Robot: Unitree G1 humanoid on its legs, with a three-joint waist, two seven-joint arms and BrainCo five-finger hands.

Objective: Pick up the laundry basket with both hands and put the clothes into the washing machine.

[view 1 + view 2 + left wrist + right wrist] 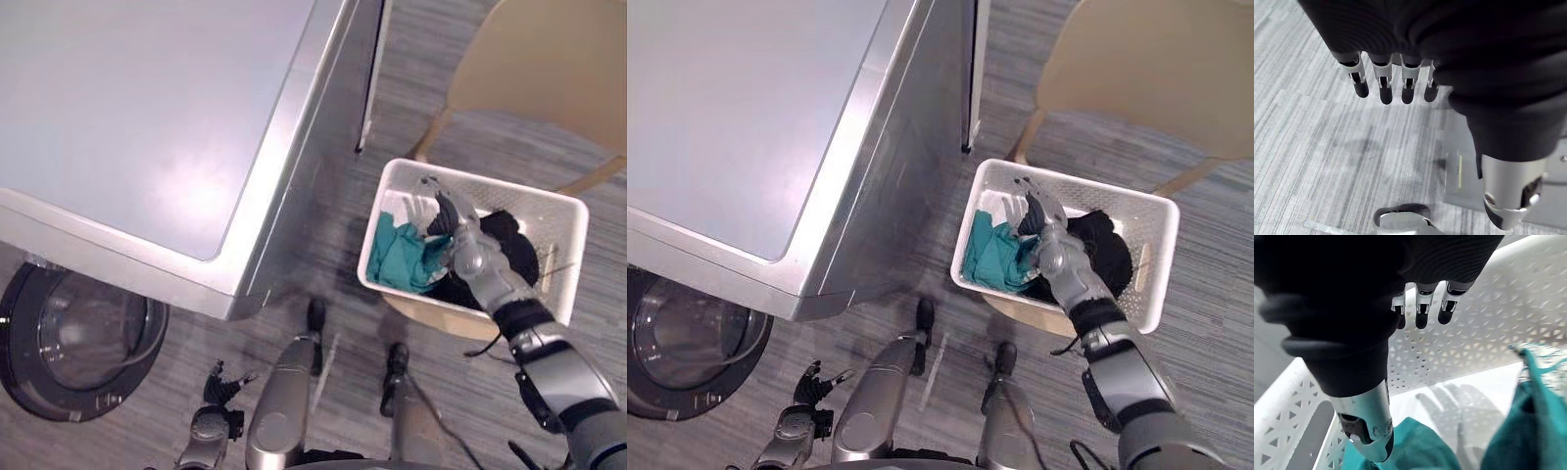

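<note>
At the left you see the silver-grey washing machine (147, 117), with its round glass door (83, 343) on the front. Beside it, low over the grey floor (1327, 147), the left robot hand (221, 389) hangs with fingers straight and apart, holding nothing. To the right, the white perforated plastic laundry basket (563, 255) stands on a beige chair (549, 59). Inside, a teal cloth (402, 259) lies at the basket's left end and a black cloth (514, 245) toward its right end. The right robot hand (443, 217) is over the basket between both cloths, fingers stretched toward the far wall, clamped on nothing.
</note>
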